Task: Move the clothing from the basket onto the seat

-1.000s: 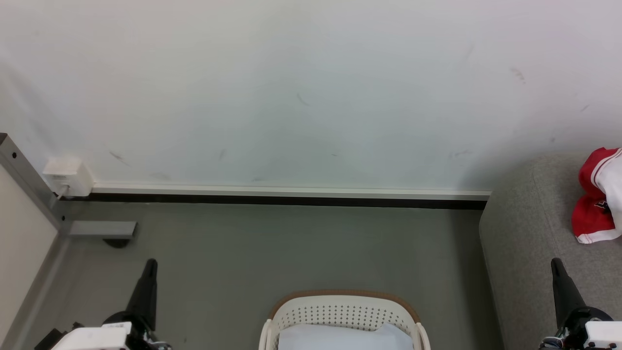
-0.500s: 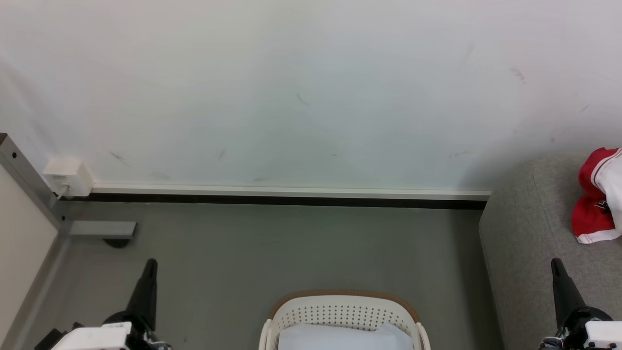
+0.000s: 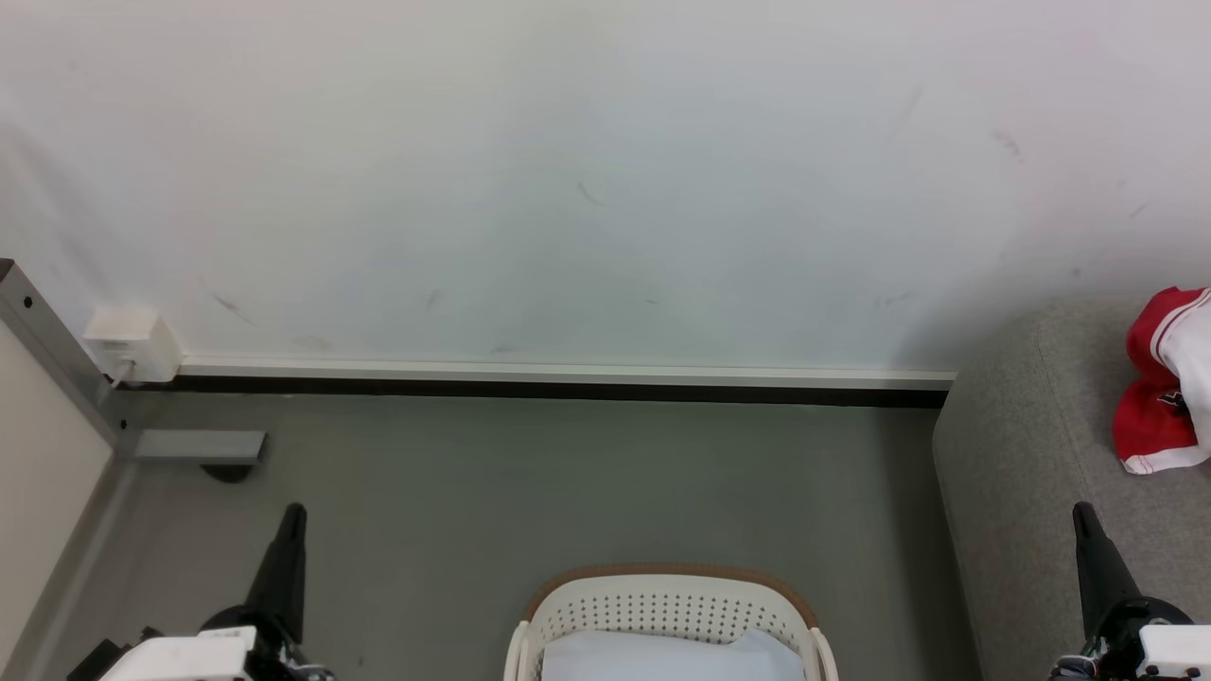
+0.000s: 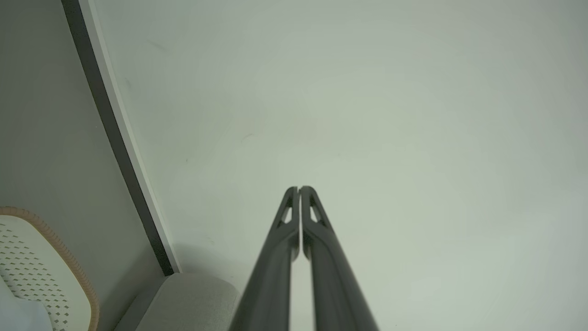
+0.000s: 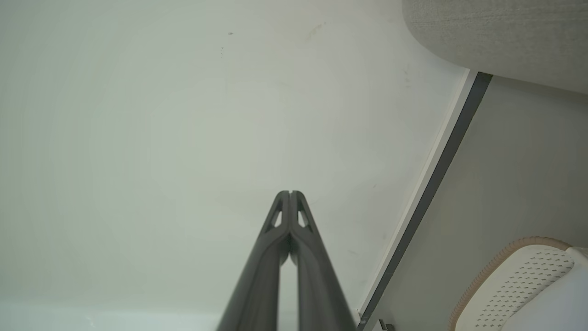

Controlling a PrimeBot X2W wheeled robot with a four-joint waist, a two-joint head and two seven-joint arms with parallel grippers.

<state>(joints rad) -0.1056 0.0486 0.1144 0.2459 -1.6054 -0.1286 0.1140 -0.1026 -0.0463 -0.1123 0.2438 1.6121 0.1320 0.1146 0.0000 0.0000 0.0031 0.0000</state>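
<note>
The cream basket (image 3: 667, 605) with a brown rim stands on the floor at the bottom centre of the head view, a pale cloth (image 3: 662, 657) lying inside it. Red and white clothing (image 3: 1164, 383) lies bunched on the grey seat (image 3: 1031, 445) at the right edge. My left gripper (image 3: 293, 515) points up at lower left, shut and holding nothing. My right gripper (image 3: 1081, 513) stands shut and bare at lower right, in front of the seat. Both wrist views show the fingertips pressed together, left gripper (image 4: 299, 188) and right gripper (image 5: 290, 192), against the white wall, with the basket (image 4: 41, 271) (image 5: 514, 280) at a lower corner.
A white wall with a dark baseboard (image 3: 568, 390) runs behind the grey floor. A white wall box (image 3: 132, 342) and a grey metal frame (image 3: 57, 355) stand at the left, with a flat metal foot (image 3: 199, 445) on the floor.
</note>
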